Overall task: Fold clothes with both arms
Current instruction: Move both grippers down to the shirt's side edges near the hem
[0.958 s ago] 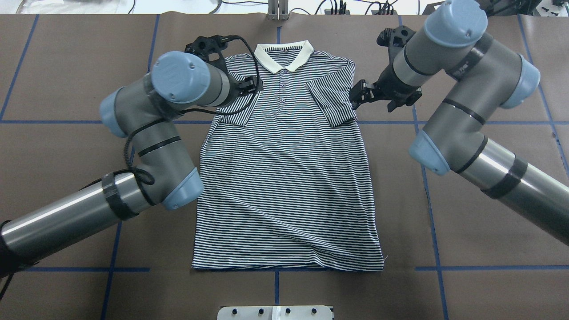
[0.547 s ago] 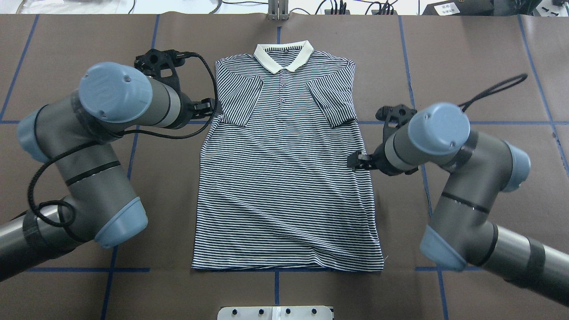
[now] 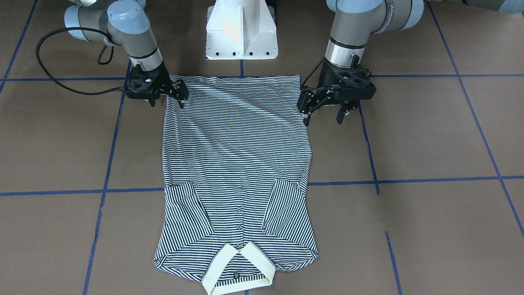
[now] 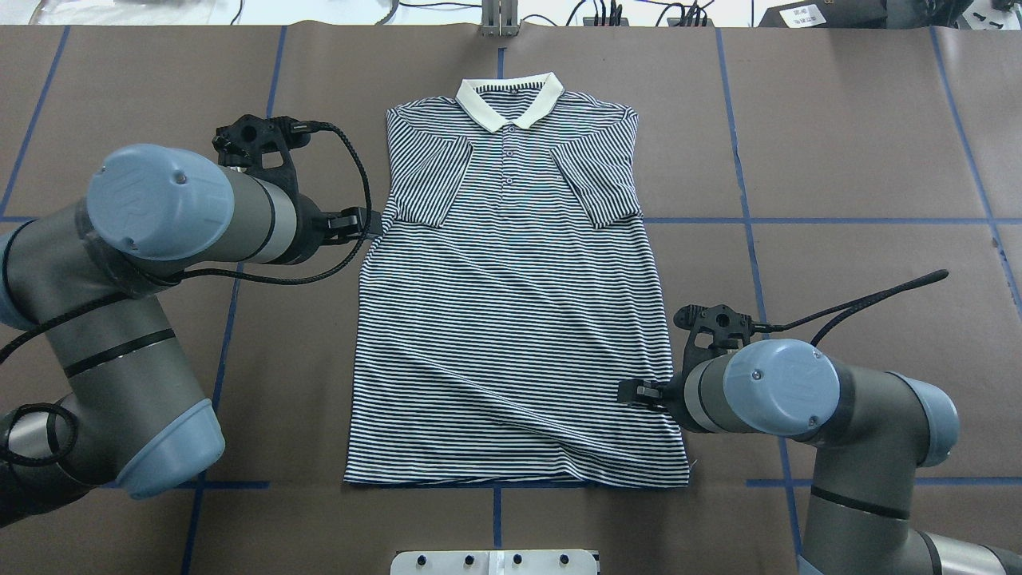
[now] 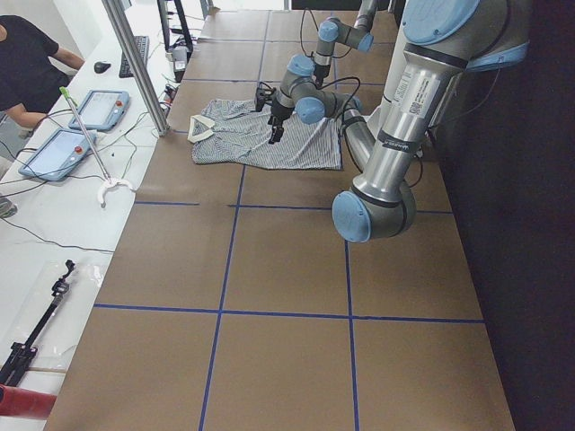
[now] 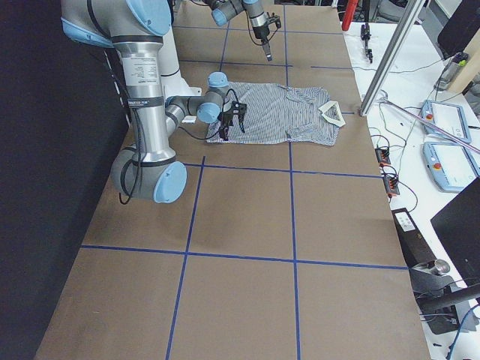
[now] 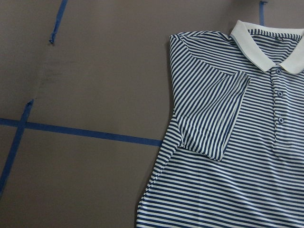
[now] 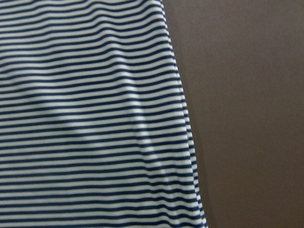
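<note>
The striped polo shirt [image 4: 511,319] lies flat, face up, on the brown table [image 4: 838,144], cream collar [image 4: 508,100] at the far side and both sleeves folded in over the chest. In the overhead view my left gripper [image 4: 359,224] hangs beside the shirt's left edge, just below the folded sleeve. My right gripper [image 4: 635,391] is over the shirt's right edge, a little above the hem. In the front view the left gripper [image 3: 323,110] and right gripper [image 3: 167,97] have their jaws apart and hold nothing. The left wrist view shows the sleeve [image 7: 209,118], the right wrist view the shirt's edge [image 8: 185,118].
Blue tape lines [image 4: 750,239] grid the table. The robot's white base [image 3: 241,30] stands at the near side behind the hem. Cables and a metal post [image 4: 499,20] line the far edge. A bench with tablets [image 5: 63,148] runs along the operators' side.
My left gripper has drawn back off the left sleeve to beside the shirt's left edge. My right gripper has moved from the right sleeve down along the right edge toward the hem.
</note>
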{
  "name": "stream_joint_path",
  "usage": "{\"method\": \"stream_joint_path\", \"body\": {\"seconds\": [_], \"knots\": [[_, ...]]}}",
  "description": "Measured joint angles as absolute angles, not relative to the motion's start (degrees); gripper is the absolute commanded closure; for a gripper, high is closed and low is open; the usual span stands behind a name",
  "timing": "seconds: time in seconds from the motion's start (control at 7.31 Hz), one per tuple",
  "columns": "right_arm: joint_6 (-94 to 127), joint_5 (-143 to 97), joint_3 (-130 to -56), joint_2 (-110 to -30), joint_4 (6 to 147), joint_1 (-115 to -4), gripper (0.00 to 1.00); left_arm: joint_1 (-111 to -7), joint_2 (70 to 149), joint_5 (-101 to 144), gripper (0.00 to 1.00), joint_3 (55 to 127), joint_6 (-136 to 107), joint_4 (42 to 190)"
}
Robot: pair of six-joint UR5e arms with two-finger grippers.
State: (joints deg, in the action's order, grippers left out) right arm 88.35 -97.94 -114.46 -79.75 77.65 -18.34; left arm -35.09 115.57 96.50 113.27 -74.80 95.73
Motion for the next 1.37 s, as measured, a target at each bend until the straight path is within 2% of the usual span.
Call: {"method": "stream_joint_path", "body": {"seconds": [0.68, 0.96, 1.23, 1.37], "knots": [[93.08, -97.87, -116.03, -80.35, 83.11, -13.52, 0.02, -34.82, 115.93, 96.56, 0.0, 113.01, -74.43, 96.77], [93.23, -97.92, -116.09, -80.46, 83.84, -13.23, 0.08, -34.82, 115.95, 96.57, 0.0, 112.84, -74.25, 97.2], [93.21, -98.07, -115.89, -80.5, 83.98, -13.19, 0.27, -34.85, 115.9, 96.51, 0.0, 112.83, -74.19, 97.28], [93.23, -98.17, -115.78, -80.5, 84.01, -13.19, 0.51, -34.87, 115.89, 96.51, 0.0, 112.84, -74.18, 97.29]]}}
